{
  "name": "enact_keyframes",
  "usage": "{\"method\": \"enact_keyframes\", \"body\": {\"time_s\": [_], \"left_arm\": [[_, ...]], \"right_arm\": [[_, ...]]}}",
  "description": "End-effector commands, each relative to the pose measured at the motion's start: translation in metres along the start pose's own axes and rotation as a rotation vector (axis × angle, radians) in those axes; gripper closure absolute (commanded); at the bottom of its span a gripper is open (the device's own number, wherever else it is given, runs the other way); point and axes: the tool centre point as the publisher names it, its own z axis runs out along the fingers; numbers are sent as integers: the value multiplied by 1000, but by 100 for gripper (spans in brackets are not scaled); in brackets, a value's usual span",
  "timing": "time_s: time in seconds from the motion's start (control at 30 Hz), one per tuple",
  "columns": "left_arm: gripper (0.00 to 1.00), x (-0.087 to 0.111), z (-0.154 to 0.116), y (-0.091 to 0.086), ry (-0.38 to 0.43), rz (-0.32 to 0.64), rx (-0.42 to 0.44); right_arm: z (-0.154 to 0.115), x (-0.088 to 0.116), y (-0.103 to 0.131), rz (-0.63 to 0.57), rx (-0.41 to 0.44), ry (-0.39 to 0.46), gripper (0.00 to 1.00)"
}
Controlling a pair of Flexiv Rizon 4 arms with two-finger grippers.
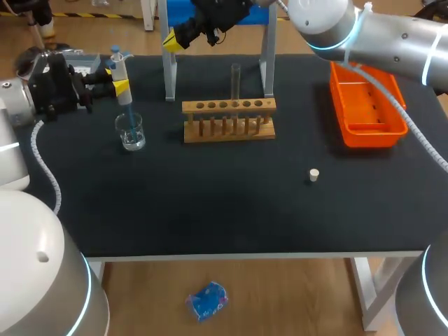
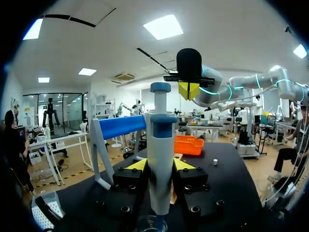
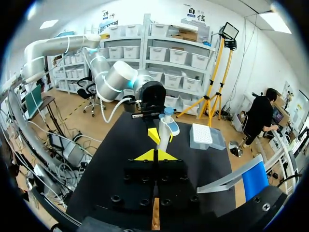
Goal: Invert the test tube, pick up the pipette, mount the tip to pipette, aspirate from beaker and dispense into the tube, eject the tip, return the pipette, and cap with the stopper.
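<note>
Closest in, low and right of centre in the head view, the small white stopper (image 1: 314, 175) is lying on the matte black table (image 1: 210, 210). Up at centre, the wooden rack (image 1: 229, 120) with its row of round holes is standing, and a clear test tube (image 1: 236, 78) is rising upright at its back edge. At upper left, the left gripper (image 1: 117, 80) is clamping the white-and-blue pipette (image 1: 120, 63) from both sides (yellow tips flat against the barrel), with the pipette's slim lower end dipping into the clear glass beaker (image 1: 131, 133). The right gripper (image 1: 175, 40) is hanging at top centre, its fingers pressing together on nothing. An orange plastic tray (image 1: 369, 130) is sitting at upper right.
</note>
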Motion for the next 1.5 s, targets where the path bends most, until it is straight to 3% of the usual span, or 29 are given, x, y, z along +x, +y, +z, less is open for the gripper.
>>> {"method": "enact_keyframes", "body": {"time_s": [0.03, 0.33, 0.67, 0.87, 1.3, 1.5], "left_arm": [[100, 0, 0, 0, -1, 1, 1], [100, 0, 0, 0, -1, 1, 1], [100, 0, 0, 0, -1, 1, 1], [100, 0, 0, 0, -1, 1, 1], [100, 0, 0, 0, -1, 1, 1], [100, 0, 0, 0, -1, 1, 1]], "right_arm": [[0, -1, 0, -1, 0, 2, 100], [24, -13, 28, -42, -186, 40, 100], [41, -20, 65, -112, -276, 106, 100], [49, -21, 78, -145, -259, 133, 100], [49, -21, 78, -145, -259, 133, 100], [68, -31, 77, -131, -284, 161, 100]]}}
